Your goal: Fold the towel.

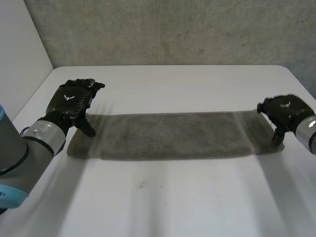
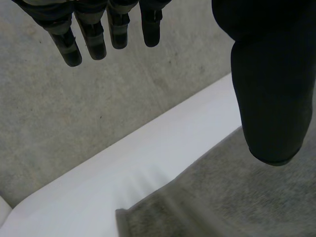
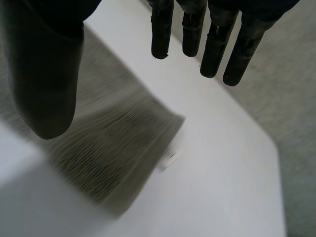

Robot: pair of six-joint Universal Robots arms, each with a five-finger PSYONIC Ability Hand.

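**Head view.** The towel lies flat across the middle of the white table. It forms a narrow band whose long axis runs from the left of the frame to the right. Its layered right end suggests one lengthwise fold is already made. I judge the crosswise folds, end over end, are not yet done. My left hand is at the band's left end, in the left of the frame. My right hand is at its right end, by the right edge of the frame. Neither hand has the cloth gathered.

**Left wrist view.** My fingers are straight and held apart from the thumb, grasping nothing. The towel's end corner lies below the thumb, and bare table shows beneath the fingertips.

**Right wrist view.** My fingers are likewise extended and relaxed, clear of the thumb. The towel's other end lies between them, under the palm. A small white tag shows at its corner, and the cloth is not pinched.
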